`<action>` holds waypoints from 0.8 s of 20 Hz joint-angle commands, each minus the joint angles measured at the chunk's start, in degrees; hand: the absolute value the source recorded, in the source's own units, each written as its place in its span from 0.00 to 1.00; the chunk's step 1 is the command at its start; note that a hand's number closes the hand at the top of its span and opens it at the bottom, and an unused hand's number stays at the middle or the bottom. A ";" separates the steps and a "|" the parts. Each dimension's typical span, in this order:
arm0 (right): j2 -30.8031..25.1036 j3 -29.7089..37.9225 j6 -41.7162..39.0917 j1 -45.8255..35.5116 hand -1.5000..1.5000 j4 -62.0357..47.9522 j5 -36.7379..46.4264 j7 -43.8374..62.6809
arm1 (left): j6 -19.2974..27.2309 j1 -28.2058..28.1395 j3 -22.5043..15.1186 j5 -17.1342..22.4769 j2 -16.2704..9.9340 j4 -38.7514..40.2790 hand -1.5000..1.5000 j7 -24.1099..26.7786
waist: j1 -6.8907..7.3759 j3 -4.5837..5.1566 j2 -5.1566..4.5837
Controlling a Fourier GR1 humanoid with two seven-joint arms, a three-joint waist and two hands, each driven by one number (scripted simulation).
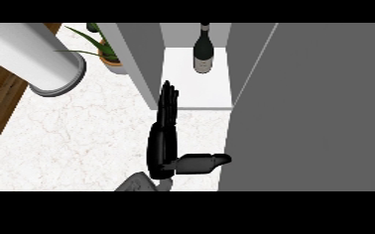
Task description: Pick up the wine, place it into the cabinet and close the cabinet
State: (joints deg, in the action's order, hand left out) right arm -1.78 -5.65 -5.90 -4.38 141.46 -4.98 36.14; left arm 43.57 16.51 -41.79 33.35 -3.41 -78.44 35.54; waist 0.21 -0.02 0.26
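Fingers straight and pressed together, thumb stuck out sideways toward the door: that is the black left hand (162, 139), standing edge-up above the white marble counter (81, 134) and holding nothing. Its fingertips reach past the front lip of the white cabinet shelf (209, 91). Beyond the fingertips and a little to the thumb's side, the dark glass wine bottle (204, 52) stands upright well inside the cabinet, its long axis vertical, apart from the hand. On the thumb's side the tall grey cabinet door (300, 109) stands open, its near edge apparently just past the thumb tip, though the view makes contact hard to judge. The right hand does not show, so the left is nearer for swinging that door shut, which looks like the step left.
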 commanded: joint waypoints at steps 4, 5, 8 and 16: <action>-0.08 -0.34 -2.60 7.08 0.00 5.15 -3.15 -2.15 | 5.78 -9.19 -3.24 -5.26 -6.07 -17.36 0.00 -5.83 | -0.12 -0.03 -0.02; -1.86 4.33 -2.39 3.24 0.00 3.89 -6.09 -0.51 | 2.64 -11.32 -2.20 -4.74 -4.29 -15.66 0.00 -3.18 | -0.15 0.00 -0.15; -1.02 0.11 -3.33 5.19 0.00 5.10 -4.54 0.17 | 4.55 -13.46 -4.92 -6.70 -6.74 -23.38 0.00 -6.15 | -0.13 0.00 -0.06; -1.57 -2.78 -6.89 9.34 1.00 6.75 -9.87 2.86 | -4.04 -18.66 -3.33 -5.98 -15.80 -30.56 0.00 -6.48 | -0.47 -0.01 -0.10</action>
State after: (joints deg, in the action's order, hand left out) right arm -2.36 -7.87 -10.85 0.55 141.38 -6.85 35.73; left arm 40.78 -1.67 -45.32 28.01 -17.53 -105.94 30.53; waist 0.09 -0.03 0.19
